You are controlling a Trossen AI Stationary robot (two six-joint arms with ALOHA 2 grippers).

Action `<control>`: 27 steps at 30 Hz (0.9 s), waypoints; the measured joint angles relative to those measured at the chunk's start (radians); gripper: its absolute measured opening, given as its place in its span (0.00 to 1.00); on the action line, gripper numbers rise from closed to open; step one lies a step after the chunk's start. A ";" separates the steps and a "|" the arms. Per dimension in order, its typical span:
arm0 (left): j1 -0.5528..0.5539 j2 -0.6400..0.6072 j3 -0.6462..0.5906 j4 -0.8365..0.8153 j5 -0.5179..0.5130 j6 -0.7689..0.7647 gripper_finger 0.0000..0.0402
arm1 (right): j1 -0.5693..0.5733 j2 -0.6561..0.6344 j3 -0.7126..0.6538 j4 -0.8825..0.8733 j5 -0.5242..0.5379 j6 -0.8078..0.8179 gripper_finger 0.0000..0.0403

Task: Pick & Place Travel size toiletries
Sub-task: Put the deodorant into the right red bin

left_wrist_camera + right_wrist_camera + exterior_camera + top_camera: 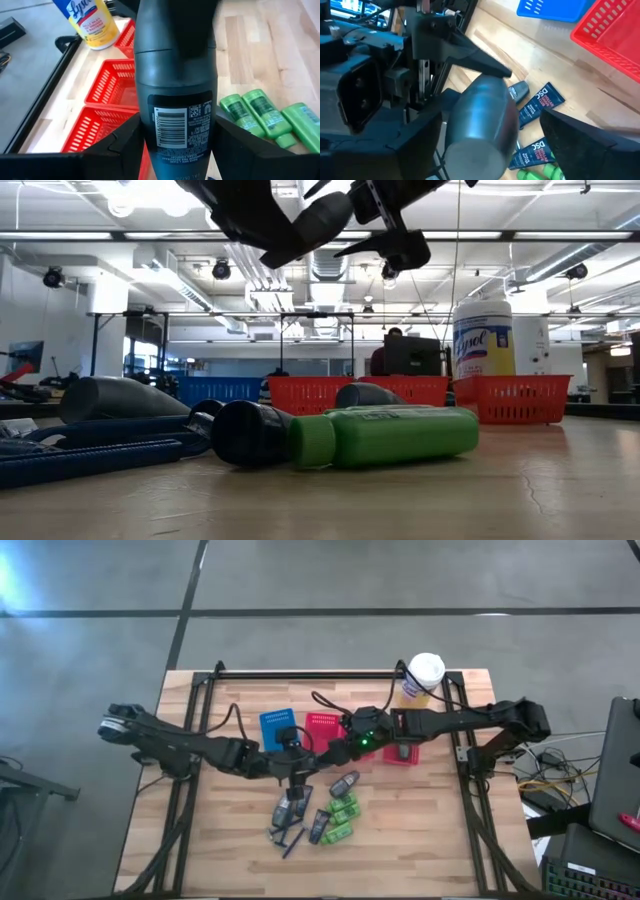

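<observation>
My left gripper (175, 147) is shut on a dark grey tube (175, 75) and holds it high above the table's middle (310, 225). My right gripper (502, 145) is open. Its fingers stand on either side of the tube's silvery end (480, 125) without plainly touching it. In the high view the two grippers meet near the red basket, left gripper (297, 762) and right gripper (337, 750). On the table below lie green bottles (343, 812), dark tubes (290, 808) and thin dark blue sticks (290, 840), all on their sides. My left gripper pinches the dark grey tube between its two fingers at the labelled end with the barcode (172, 125). The fingers lie along the tube, which juts forward past them. The tube is lifted clear of the table, its silvery end toward my right gripper.
A blue basket (278, 727) and three red baskets (322, 725) (400, 752) stand behind the pile. The yellow canister with a white lid (422, 678) stands at the far right. Bare wood lies to the left and right of the pile along the near edge.
</observation>
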 joint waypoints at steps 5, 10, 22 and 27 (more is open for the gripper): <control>0.010 0.000 0.000 0.013 0.002 0.000 0.49 | 0.000 0.006 0.000 0.002 -0.001 0.016 0.69; 0.013 0.000 -0.001 0.014 0.026 -0.001 0.49 | 0.000 0.010 0.000 0.006 0.003 0.018 0.59; 0.008 0.000 -0.002 0.002 -0.009 -0.002 0.61 | -0.005 0.010 0.000 -0.032 0.022 -0.026 0.48; 0.007 -0.013 -0.002 -0.113 -0.008 -0.063 0.62 | -0.008 -0.037 0.000 -0.259 0.129 -0.080 0.48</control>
